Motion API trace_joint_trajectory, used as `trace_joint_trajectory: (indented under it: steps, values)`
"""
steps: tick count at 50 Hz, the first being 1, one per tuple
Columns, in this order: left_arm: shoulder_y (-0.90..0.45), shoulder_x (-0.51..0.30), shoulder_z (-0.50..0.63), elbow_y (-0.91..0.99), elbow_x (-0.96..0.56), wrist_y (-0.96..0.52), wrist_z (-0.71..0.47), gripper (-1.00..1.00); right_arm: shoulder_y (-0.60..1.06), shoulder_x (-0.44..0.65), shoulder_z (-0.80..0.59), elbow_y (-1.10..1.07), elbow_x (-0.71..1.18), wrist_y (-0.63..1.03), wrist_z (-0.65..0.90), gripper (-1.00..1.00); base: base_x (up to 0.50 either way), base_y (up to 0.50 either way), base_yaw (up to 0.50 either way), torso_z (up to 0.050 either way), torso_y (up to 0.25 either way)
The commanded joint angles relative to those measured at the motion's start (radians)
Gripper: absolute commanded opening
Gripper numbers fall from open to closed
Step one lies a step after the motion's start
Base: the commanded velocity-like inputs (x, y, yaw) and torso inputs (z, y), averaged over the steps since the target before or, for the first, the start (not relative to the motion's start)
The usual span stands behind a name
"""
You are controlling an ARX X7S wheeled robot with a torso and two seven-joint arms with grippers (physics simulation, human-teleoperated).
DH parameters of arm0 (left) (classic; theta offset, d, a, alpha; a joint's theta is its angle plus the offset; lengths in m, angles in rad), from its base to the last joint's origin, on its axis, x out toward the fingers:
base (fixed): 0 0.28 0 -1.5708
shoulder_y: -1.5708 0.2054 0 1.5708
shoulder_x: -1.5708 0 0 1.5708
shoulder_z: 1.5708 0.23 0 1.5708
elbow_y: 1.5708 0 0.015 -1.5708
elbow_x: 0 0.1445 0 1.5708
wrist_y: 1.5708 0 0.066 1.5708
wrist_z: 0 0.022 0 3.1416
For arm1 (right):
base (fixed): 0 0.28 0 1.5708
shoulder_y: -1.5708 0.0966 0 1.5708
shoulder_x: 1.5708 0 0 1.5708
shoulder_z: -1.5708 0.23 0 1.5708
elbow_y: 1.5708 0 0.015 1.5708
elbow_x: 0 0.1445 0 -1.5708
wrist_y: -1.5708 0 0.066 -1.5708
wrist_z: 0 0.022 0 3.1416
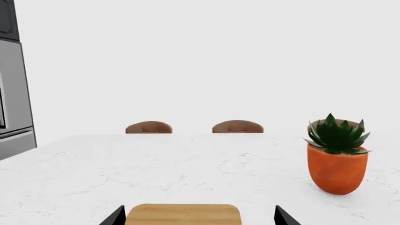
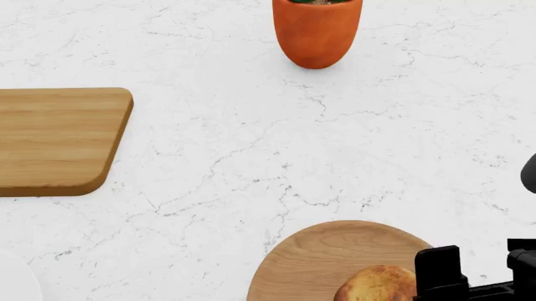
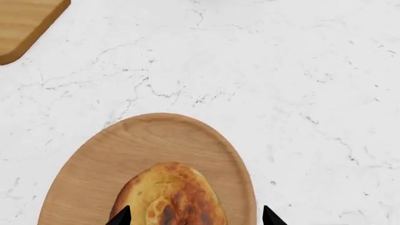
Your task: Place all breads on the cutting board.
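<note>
One bread (image 3: 172, 197), a golden-brown loaf with dark toasted spots, lies on the round wooden plate (image 3: 156, 140); it also shows at the bottom of the head view (image 2: 378, 285). My right gripper (image 3: 196, 218) is open, with a black fingertip on each side of the bread and close above it. The cutting board (image 2: 59, 141) lies bare at the left of the table, apart from the plate. My left gripper (image 1: 200, 218) is open and empty, its tips spread on either side of the near end of the cutting board (image 1: 183, 213). It is out of the head view.
An orange pot with a green plant (image 2: 317, 31) stands at the far middle of the white marble table (image 2: 251, 144). The rim of a white plate (image 2: 12, 282) shows at the bottom left. Three chair backs (image 1: 149, 127) stand beyond the table's far edge, a steel appliance (image 1: 12, 93) to one side.
</note>
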Motion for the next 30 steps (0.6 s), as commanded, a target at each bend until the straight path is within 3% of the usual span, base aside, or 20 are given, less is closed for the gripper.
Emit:
trace_joint_trajectory:
  steps: [1, 30]
  values:
    - [0.002, -0.002, 0.004, 0.001, 0.006, 0.001, 0.003, 1.00, -0.039, -0.031, 0.017, 0.042, -0.056, 0.008, -0.059, 1.00, 0.00, 0.00, 0.00, 0.000, 0.000]
    - [0.033, 0.010, -0.009, 0.001, 0.037, -0.003, 0.023, 1.00, -0.101, -0.100, 0.020, 0.166, -0.275, 0.077, -0.235, 1.00, 0.00, 0.00, 0.00, 0.000, 0.000]
